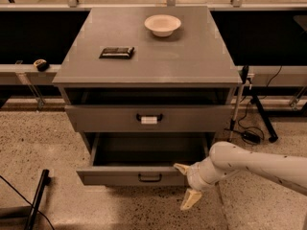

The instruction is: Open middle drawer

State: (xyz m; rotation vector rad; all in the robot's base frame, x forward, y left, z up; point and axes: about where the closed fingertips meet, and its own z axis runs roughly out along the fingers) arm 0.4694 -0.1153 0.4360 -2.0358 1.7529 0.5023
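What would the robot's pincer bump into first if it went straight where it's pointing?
Probably the front of the middle drawer, at its right end: the open pincer points left at it, though depth is unclear.

A white bowl [163, 25] and a flat black packet [116, 52] lie on the grey cabinet top [192, 56], both well above the spread-fingered gripper [186, 183] low at front right, the packet farther left.

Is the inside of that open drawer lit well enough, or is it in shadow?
Camera view: warm, dim light; the middle drawer is shadowed inside, beneath the tagged drawer; the cabinet top is evenly lit, without glare; the gripper, fingers apart at the open drawer's right front corner, catches light.
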